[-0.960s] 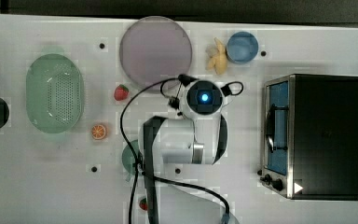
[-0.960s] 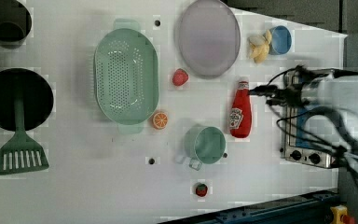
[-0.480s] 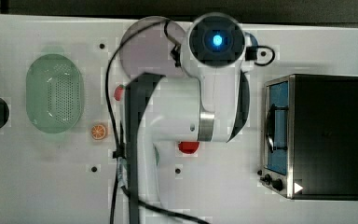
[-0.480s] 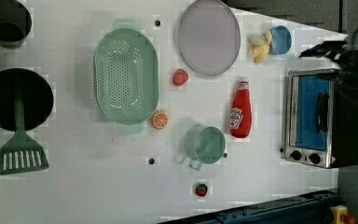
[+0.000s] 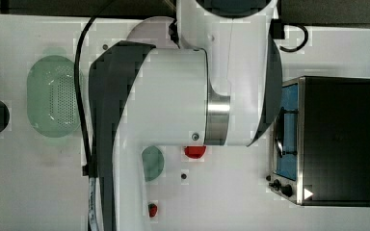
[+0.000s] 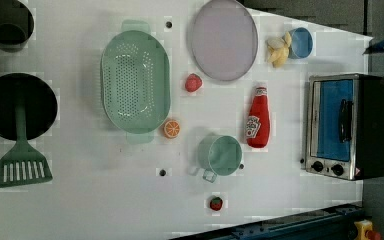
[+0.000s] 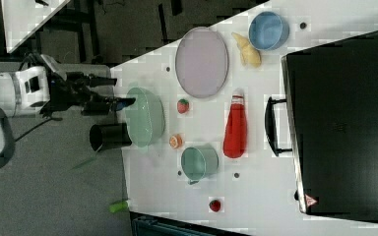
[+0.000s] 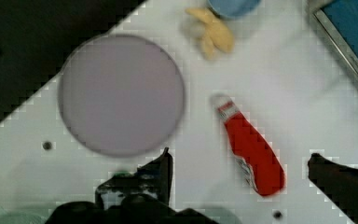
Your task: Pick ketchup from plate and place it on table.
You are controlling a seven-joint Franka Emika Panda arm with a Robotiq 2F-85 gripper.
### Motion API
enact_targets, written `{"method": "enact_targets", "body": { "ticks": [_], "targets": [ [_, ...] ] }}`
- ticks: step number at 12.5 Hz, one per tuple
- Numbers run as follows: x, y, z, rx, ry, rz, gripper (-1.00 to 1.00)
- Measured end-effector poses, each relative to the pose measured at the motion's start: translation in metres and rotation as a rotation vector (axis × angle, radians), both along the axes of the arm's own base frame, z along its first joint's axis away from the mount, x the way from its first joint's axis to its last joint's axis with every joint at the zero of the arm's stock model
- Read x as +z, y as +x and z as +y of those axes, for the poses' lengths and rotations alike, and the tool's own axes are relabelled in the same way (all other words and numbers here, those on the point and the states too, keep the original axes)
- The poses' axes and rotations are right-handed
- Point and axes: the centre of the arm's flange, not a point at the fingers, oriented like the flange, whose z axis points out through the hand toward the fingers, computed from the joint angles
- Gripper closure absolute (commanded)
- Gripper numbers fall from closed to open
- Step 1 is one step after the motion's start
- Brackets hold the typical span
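The ketchup (image 6: 258,117) is a red bottle with a white cap, lying on its side on the white table (image 6: 105,200), apart from the plate. The round lilac-grey plate (image 6: 223,39) has nothing on it. In the wrist view the ketchup (image 8: 251,147) shows between my two dark fingertips, far below them, next to the plate (image 8: 121,93). My gripper (image 8: 240,157) is open and holds nothing. In the right view the gripper (image 7: 122,91) is raised well off the table. In the top view my arm hides most of the ketchup (image 5: 193,151) and the plate (image 5: 147,29).
A toaster oven (image 6: 342,125) stands close beside the ketchup, with a green cup (image 6: 220,155) on its other side. Also on the table are a green basket (image 6: 136,87), strawberries (image 6: 193,82), an orange slice (image 6: 171,128), a blue bowl (image 6: 300,42), bananas (image 6: 278,47), a black pan (image 6: 17,105) and a spatula (image 6: 22,160).
My arm has risen toward the top camera and now looms large there, and it has almost left the left view. The ketchup and plate have not moved.
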Motion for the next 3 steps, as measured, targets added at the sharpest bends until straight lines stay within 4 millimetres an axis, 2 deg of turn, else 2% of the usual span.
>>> {"method": "enact_targets", "body": {
  "ticks": [3],
  "targets": [
    [0.0131, -0.0073, 0.0024, 0.003, -0.009, 0.061, -1.00]
  ]
}}
